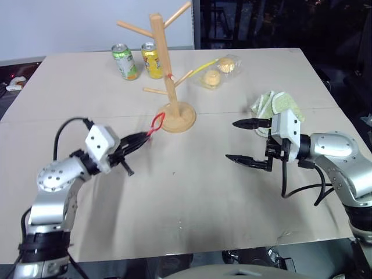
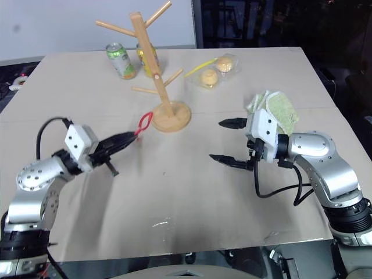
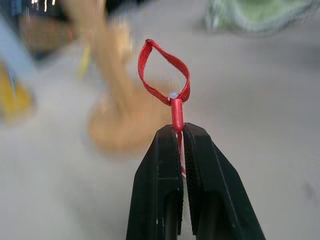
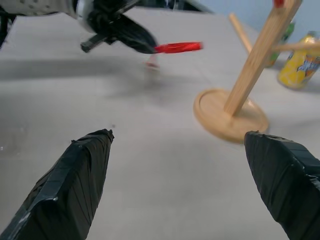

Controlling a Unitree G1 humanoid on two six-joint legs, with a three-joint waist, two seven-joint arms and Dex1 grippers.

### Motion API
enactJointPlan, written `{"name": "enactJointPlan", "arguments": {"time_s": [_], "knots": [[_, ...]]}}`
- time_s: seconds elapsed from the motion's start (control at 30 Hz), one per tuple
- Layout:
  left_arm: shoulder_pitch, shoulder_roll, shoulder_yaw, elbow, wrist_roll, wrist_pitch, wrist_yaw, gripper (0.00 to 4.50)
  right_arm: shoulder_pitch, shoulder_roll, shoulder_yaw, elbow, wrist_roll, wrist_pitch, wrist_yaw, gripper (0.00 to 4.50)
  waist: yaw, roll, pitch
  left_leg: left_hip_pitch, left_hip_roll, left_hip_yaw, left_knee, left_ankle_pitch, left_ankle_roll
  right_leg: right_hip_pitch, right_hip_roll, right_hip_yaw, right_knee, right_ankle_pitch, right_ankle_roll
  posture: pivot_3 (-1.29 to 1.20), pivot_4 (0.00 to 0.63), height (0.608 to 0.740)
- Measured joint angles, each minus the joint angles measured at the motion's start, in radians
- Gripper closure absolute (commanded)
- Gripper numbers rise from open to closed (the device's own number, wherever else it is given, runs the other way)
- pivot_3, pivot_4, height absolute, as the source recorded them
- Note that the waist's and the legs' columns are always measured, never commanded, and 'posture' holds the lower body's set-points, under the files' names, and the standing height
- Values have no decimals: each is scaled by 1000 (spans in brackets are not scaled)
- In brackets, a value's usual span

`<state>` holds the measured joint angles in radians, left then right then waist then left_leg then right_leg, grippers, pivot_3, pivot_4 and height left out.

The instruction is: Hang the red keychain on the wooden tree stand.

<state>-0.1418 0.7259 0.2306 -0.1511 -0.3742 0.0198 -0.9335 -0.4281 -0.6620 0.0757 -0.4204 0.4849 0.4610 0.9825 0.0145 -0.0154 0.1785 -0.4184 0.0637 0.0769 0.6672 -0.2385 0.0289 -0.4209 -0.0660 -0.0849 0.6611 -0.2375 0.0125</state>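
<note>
Closest to me are both arms, hovering over the table [image 1: 192, 197]. On my left side, the left gripper [image 1: 141, 138] is pinching the red keychain [image 1: 157, 121] by its stem, jaws squeezed tight on it, so the loop is sticking out ahead of the fingertips and hanging open in the air, clear of the tabletop. I can't make out the key itself. Over on the other side, my right gripper [image 1: 243, 140] is sitting with its jaws spread wide, holding nothing, pointing across toward the middle and doing no real work as far as I can tell.

Just past the loop, the wooden tree stand [image 1: 167, 75] is standing upright on its round base, and the loop is floating right beside that base, down low, well under the pegs.

So I'd say I'm in the carry step: pickup done, hanging not yet done. Next move is probably lifting and lining the open loop up with one of the lower peg tips, then sliding it over. Tricky bit is the loop being narrow and floppy.

Further back, two cans [image 1: 138, 60] and some packaged buns [image 1: 219, 71] are sitting out of the way.
</note>
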Motion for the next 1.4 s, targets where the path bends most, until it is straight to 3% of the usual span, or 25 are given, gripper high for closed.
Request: {"name": "enactJointPlan", "arguments": {"time_s": [0.27,0.53,1.13,1.4], "knots": [[-276,18,-80,-71,34,53,28,4473,-105,-6,-29,-42,65,105,-65,0,-2,0,0,0,-2,1,0,0,0,0,3,2,0,0,0,0,150,740],[-351,-14,-123,-68,95,47,89,4473,-136,-4,-54,-50,93,143,-115,0,-1,-1,0,0,-2,1,0,0,0,0,3,2,0,0,1,0,150,740],[-303,-18,-122,35,252,-80,184,4473,-234,42,-123,-90,242,263,-263,0,0,-1,0,1,-2,2,0,0,0,0,3,2,1,0,0,0,150,740],[-304,-32,-122,56,245,-103,196,4473,-254,35,-123,-107,264,279,-269,0,-1,-1,0,1,-2,2,0,0,0,0,3,2,1,1,0,0,150,740]]}}
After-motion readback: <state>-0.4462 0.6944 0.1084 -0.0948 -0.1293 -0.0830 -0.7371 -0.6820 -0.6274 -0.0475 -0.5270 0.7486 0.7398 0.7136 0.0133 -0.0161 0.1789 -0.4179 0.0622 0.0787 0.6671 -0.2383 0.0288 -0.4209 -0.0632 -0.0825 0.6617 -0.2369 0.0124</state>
